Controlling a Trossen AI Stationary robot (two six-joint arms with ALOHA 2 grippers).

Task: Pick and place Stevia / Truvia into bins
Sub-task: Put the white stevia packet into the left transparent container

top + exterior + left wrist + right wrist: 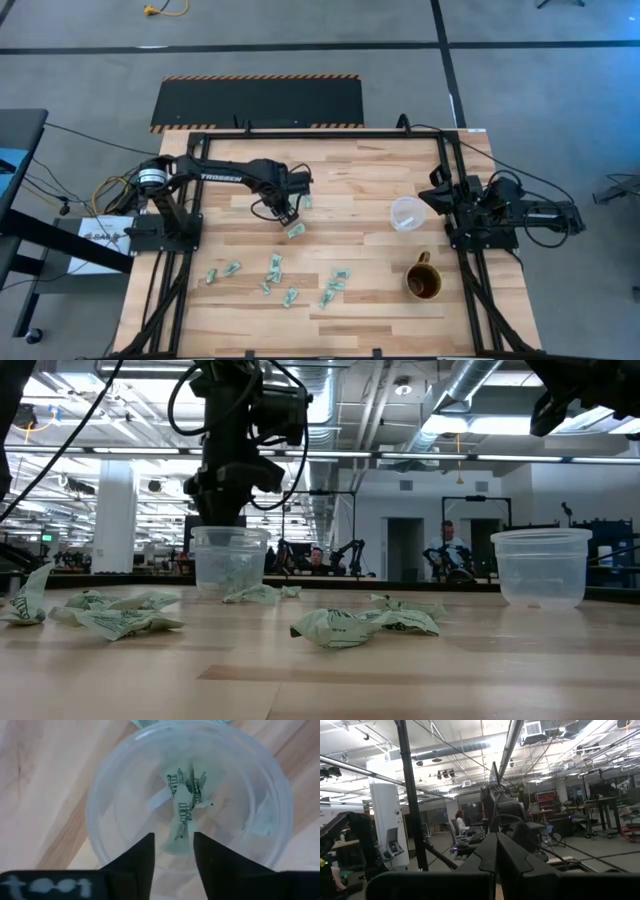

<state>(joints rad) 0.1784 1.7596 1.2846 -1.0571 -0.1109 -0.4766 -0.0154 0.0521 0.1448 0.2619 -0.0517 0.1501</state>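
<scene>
My left gripper (pixel 173 837) hangs open over one clear cup (pixel 95 805), fingers pointing down at its mouth. A green-and-white sachet (pixel 186 800) is inside that cup, below and between the fingertips, touching neither. In the low view the same gripper (pixel 225 500) stands just above the cup (pixel 230 560). The second clear cup (pixel 407 213) stands upright on the table's right part. More sachets (pixel 275 268) lie scattered on the near half, with one (pixel 295 232) beside my left gripper (pixel 287 212). My right gripper (pixel 495 837) is shut and waits at the table's right edge.
A brown mug (pixel 422 282) stands near the right cup, toward the near edge. Crumpled sachets (pixel 365 625) lie in front of the cups in the low view. The right arm (pixel 490 210) rests folded at the right edge. People sit in the room beyond the table.
</scene>
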